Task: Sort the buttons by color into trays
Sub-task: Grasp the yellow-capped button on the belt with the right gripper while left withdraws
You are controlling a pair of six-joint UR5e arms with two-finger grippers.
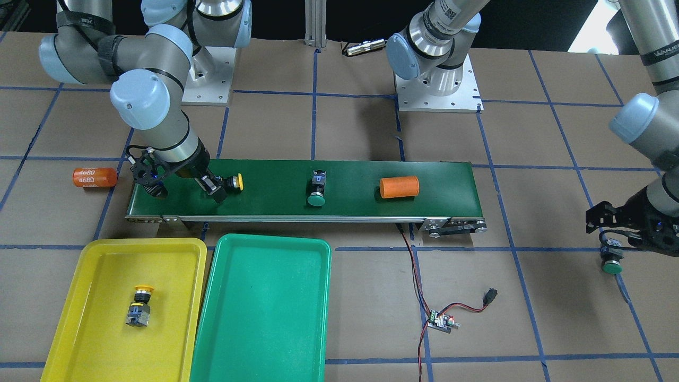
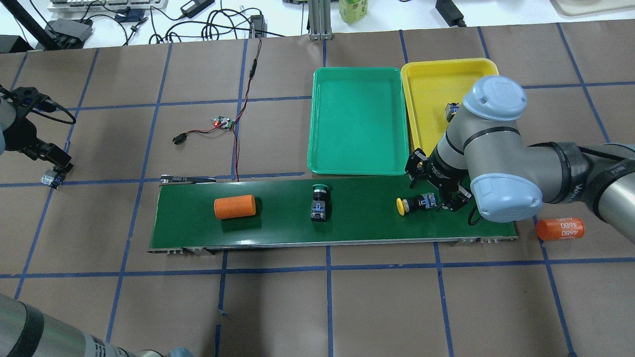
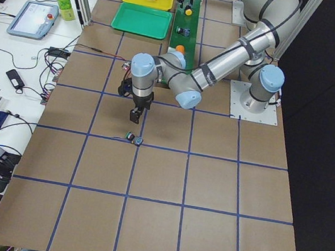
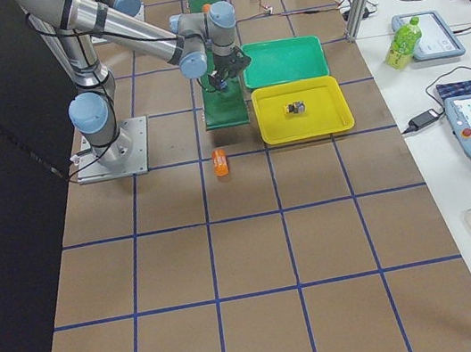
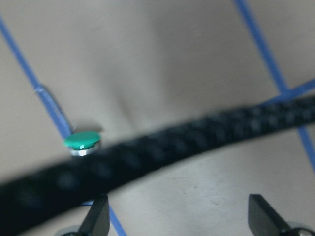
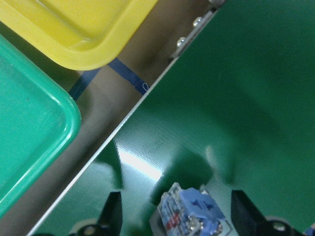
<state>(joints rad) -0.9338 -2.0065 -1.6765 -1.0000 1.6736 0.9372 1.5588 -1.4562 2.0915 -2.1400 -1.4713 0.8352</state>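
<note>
A yellow button (image 2: 403,206) lies on its side near the belt's end. My right gripper (image 2: 435,200) is open, low over the belt, its fingers (image 6: 112,212) either side of the button's blue-grey body (image 6: 194,214). A green button (image 2: 319,197) lies mid-belt. My left gripper (image 2: 59,166) hangs open just above another green button (image 2: 52,179) on the brown table; its cap (image 5: 81,141) shows behind a blurred black cable. The yellow tray (image 1: 79,265) holds one yellow button (image 1: 140,305). Nothing lies in the green tray (image 1: 265,318).
The dark-green conveyor belt (image 1: 345,204) carries an orange cylinder (image 1: 399,187). A second orange cylinder (image 1: 94,177) lies on the table past the belt's end. A small controller board (image 1: 441,321) with red and black wires sits beside the green tray.
</note>
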